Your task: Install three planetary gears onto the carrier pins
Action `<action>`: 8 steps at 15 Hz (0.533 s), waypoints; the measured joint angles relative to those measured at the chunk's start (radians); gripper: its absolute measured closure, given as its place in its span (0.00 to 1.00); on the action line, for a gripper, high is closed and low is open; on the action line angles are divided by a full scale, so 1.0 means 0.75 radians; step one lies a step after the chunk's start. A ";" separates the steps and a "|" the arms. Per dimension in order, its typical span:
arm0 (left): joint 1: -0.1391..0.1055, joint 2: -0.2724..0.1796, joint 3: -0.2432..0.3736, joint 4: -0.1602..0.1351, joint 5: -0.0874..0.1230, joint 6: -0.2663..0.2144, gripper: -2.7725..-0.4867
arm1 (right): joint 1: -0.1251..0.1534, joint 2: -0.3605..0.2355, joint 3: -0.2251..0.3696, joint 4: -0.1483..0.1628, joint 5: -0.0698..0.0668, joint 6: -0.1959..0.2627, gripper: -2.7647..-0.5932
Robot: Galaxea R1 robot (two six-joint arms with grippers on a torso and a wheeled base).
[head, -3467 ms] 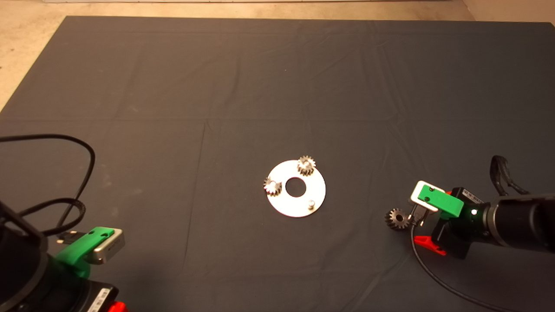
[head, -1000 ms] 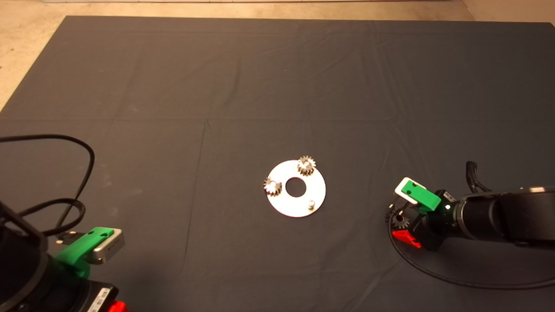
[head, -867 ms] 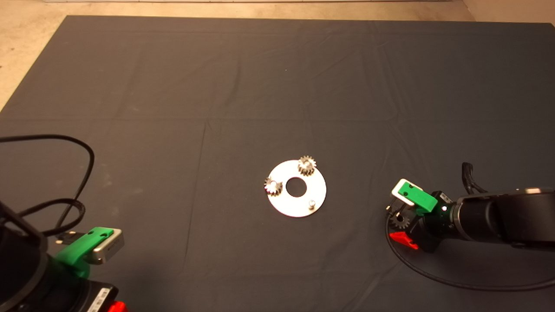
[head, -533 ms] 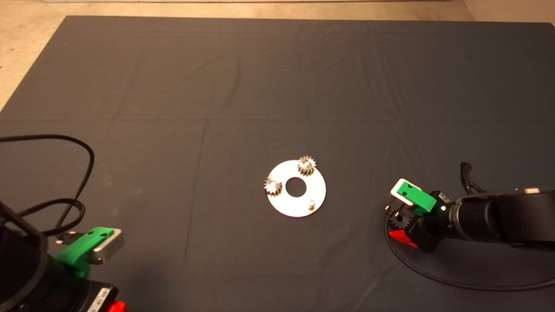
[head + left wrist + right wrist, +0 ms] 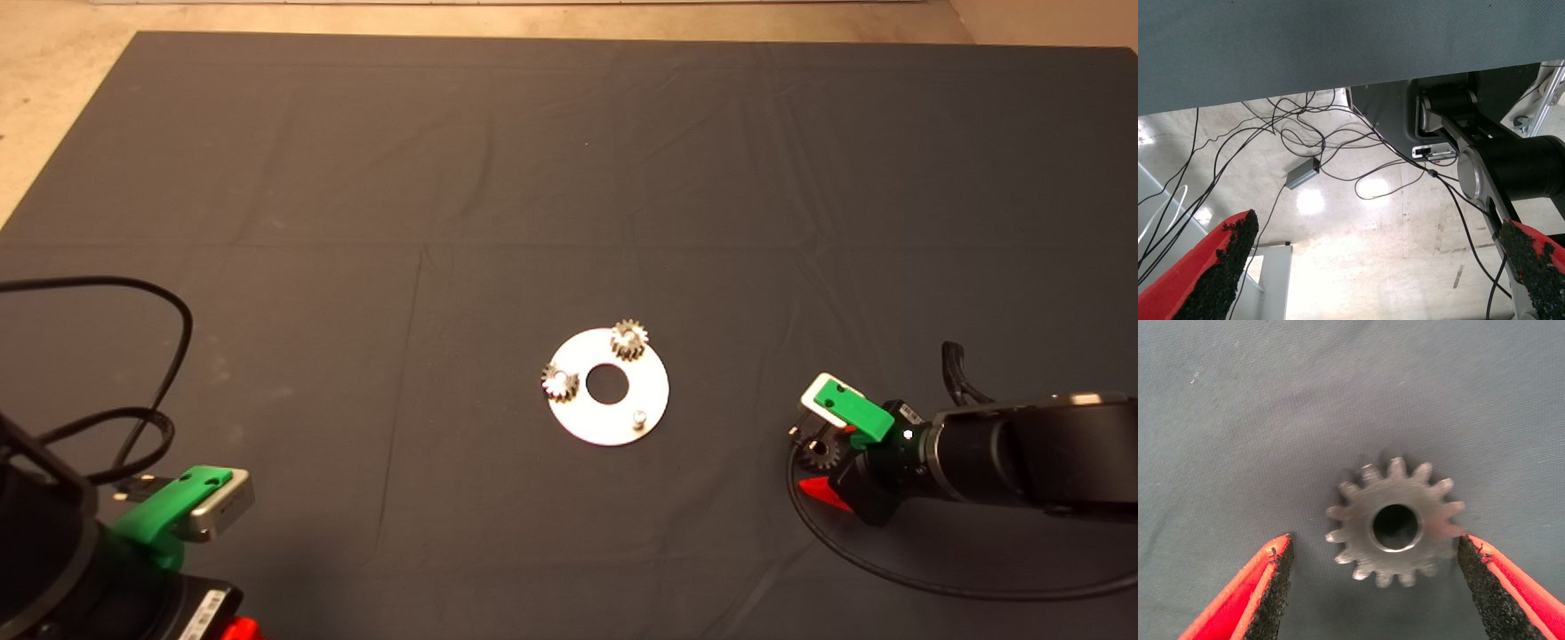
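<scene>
- The right hand sits low over the dark mat to the right of the disc. Its fingers are about half open, one on each side of a loose gear. One pad is just at the gear's teeth; the other pad stands off with a clear gap.
- That gear lies flat on the mat, bore facing up. In the head view, the gear is partly hidden under the hand's body and only one red finger shows.
- Two gears are on the disc: one at its far edge, one at its left edge. The third pin stands bare near the disc's near right edge.
- The left hand waits at the lower left edge of the surface, fingers wide apart. In the head view, mostly its green body shows.
- The left wrist view shows only floor, loose cables and part of the robot's base beyond the mat's edge.
</scene>
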 joint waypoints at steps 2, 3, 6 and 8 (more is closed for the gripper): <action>0.000 0.000 0.000 0.000 0.001 0.000 0.07 | -0.005 0.000 0.000 0.000 0.011 0.001 0.47; 0.000 0.000 0.000 0.000 0.001 0.000 0.07 | -0.005 0.000 0.000 0.000 0.013 0.001 0.49; 0.000 0.000 0.000 0.000 0.001 -0.008 0.07 | -0.005 -0.001 0.000 0.000 0.013 0.001 0.50; 0.000 0.000 0.000 0.000 0.001 -0.011 0.07 | -0.005 0.000 -0.015 0.000 0.015 0.001 0.50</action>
